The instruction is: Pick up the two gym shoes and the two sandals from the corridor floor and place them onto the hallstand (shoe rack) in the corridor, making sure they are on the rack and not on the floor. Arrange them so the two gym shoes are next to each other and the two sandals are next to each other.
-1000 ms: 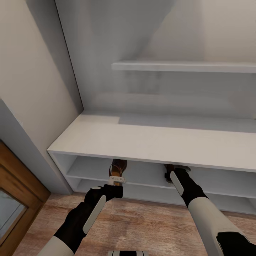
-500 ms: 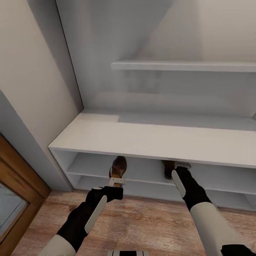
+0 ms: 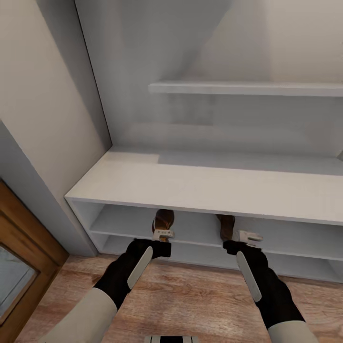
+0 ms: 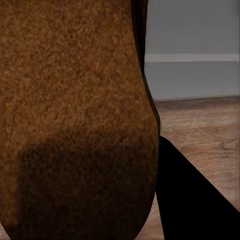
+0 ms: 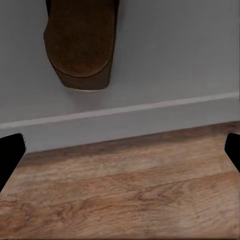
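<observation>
The white hallstand (image 3: 214, 190) stands in front of me against the wall. My left gripper (image 3: 163, 234) is shut on a brown sandal (image 3: 163, 220) and holds it at the front of the upper open shelf. Up close, this sandal's brown sole (image 4: 75, 115) hides most of the left wrist view. The second sandal (image 3: 226, 227) lies on the same shelf to the right, its heel (image 5: 80, 45) resting on the white board. My right gripper (image 3: 250, 237) is open just in front of it, apart from it. The gym shoes are out of view.
A white floating wall shelf (image 3: 247, 88) hangs above the rack. The wood-plank corridor floor (image 3: 190, 295) runs under my arms. A wooden door frame (image 3: 28, 247) and a grey wall corner stand close at the left.
My right arm has drawn back from the shelf, leaving its sandal lying there. My left arm has pushed forward a little with its sandal.
</observation>
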### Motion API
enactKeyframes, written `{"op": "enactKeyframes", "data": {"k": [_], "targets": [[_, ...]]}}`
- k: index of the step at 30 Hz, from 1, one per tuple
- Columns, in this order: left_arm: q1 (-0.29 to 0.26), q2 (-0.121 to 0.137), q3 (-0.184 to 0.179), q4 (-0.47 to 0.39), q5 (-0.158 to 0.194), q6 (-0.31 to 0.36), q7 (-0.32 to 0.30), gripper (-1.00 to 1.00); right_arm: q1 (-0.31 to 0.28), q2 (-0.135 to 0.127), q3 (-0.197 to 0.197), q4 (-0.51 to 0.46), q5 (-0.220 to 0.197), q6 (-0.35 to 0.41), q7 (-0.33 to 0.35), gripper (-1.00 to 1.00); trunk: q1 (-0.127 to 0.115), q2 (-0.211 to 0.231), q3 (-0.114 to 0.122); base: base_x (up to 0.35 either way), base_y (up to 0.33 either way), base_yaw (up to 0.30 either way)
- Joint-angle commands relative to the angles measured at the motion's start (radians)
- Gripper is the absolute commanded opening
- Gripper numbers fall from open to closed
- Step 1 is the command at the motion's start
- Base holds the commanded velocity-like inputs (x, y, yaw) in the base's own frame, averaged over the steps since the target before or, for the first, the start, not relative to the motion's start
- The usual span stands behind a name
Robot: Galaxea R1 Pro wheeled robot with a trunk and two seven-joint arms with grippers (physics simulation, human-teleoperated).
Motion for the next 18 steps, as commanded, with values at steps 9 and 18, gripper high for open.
{"op": "enactKeyframes", "data": {"k": [9,18], "targets": [[-0.017,-0.015,-0.011,0.026,0.067,-0.010,0.104,-1.00,0.258,-0.002,0.024,-0.319,0.009,0.092,0.002,1.00,0.000,0.000,0.000,0.000,0.000,0.000],[-0.028,-0.020,-0.020,0.021,0.073,-0.004,0.198,-1.00,0.261,0.001,0.030,-0.338,0.010,0.044,0.002,1.00,0.000,0.000,0.000,0.000,0.000,-0.019]]}}
